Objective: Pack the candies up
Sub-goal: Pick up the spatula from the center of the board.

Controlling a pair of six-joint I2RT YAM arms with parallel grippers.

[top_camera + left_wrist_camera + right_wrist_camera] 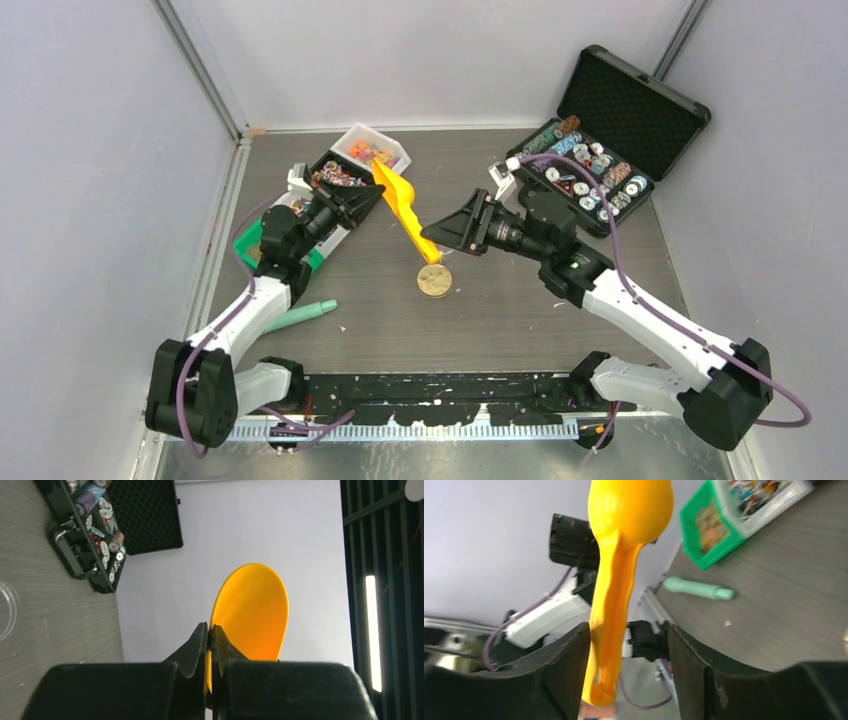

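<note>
My left gripper (209, 632) pinches tight on the thin rounded rim of the glossy orange scoop (252, 607). My right gripper (626, 640) stands open around its slim handle. The candies (368, 152) lie in tubs (405, 156) just beside the left gripper.

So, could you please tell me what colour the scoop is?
The scoop is bright orange-yellow, seen best in the right wrist view.

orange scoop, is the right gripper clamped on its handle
No, the right gripper stands open, a clear gap between one finger and the handle of the orange scoop.
</note>
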